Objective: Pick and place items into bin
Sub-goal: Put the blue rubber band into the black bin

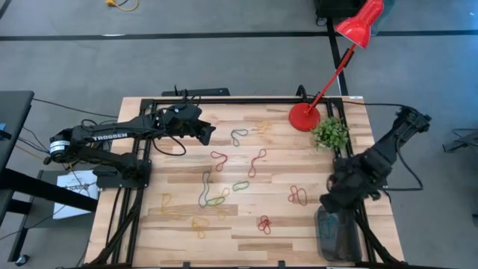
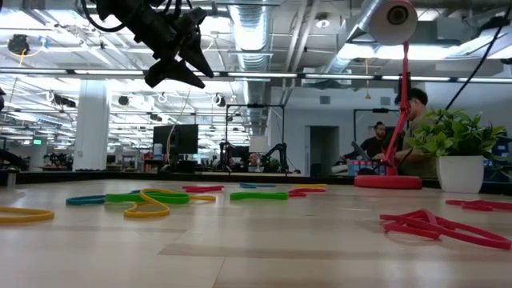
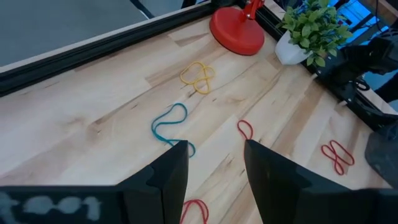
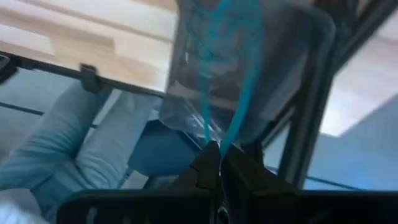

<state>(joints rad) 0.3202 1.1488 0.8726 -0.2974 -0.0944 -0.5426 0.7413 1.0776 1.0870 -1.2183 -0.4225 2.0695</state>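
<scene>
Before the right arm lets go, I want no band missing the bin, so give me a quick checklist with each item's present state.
1. Right end effector shut on the blue band: ok.
2. Band hanging over the bin: ok.
3. Band clear of the bin's rim: cannot tell.
4. Left end effector open, raised above the table, away from the bin: ok.
5. Bands still on the table, such as the red band: not ok.

Thin red rubber-band loops (image 1: 219,158) on wooden table (image 1: 179,240): 4.
Yellow loops (image 1: 198,226): 3 clear, possibly a fourth in the tangle.
Green loops (image 1: 240,185): 2.
Blue-teal loops (image 1: 239,136): 2 on table, 1 in right pincer (image 4: 219,149).
Dark translucent plastic bin (image 1: 340,237): 1.
Red desk lamp (image 1: 304,117): 1.
Potted green plant (image 1: 330,133): 1.
</scene>
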